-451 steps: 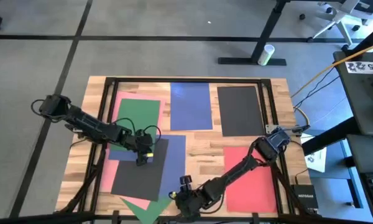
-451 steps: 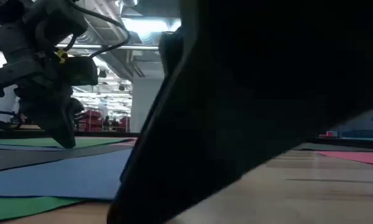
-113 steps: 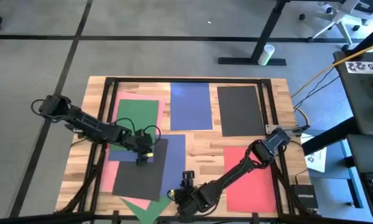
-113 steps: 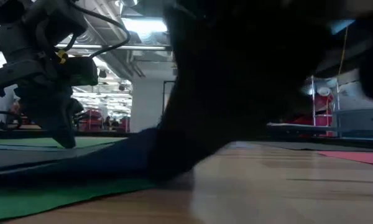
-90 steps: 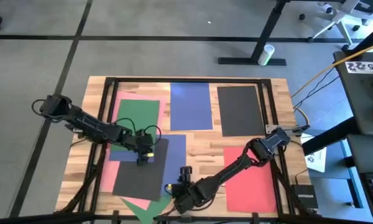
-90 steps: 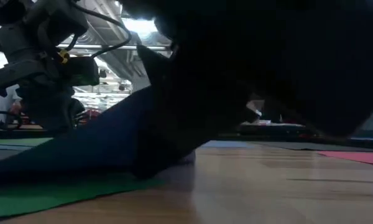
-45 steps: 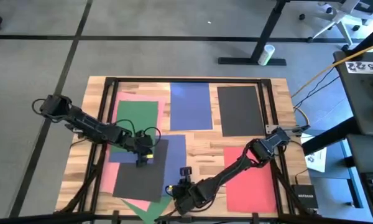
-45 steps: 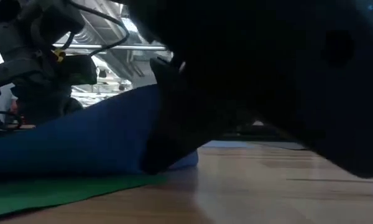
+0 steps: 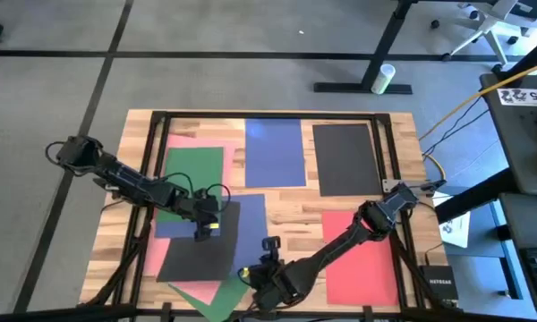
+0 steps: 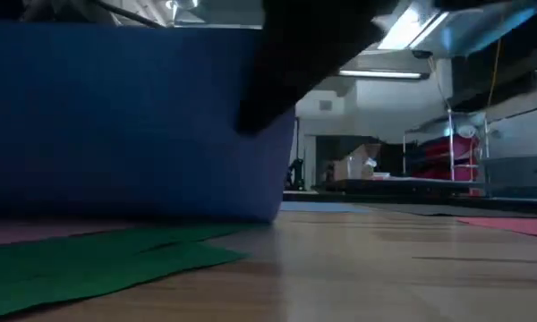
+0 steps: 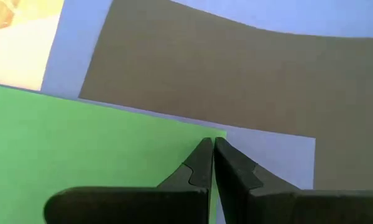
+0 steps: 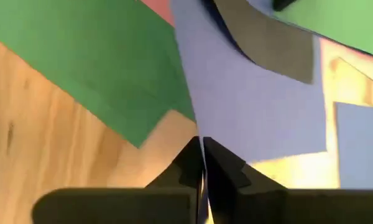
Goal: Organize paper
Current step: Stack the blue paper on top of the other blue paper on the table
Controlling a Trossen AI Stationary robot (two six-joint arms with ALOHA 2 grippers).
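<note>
High view: flat matte paper sheets overlap at table's (image 9: 286,204) 8 o'clock.
Right gripper (image 12: 202,163): pinched on lifted blue sheet's (image 12: 248,112) edge.
Left gripper (image 11: 212,160): closed on green sheet's (image 11: 81,146) corner.
Open room: bare wood centre.

The pale butcher-block wooden counter (image 9: 291,210) shows smooth, lightly glossy planks. Flat matt construction-paper sheets lie on it: a blue rectangle (image 9: 275,152), a black one (image 9: 345,158), a red one (image 9: 362,266) at 4 o'clock. The dark fingers (image 11: 233,177) look like matt plastic.
</note>
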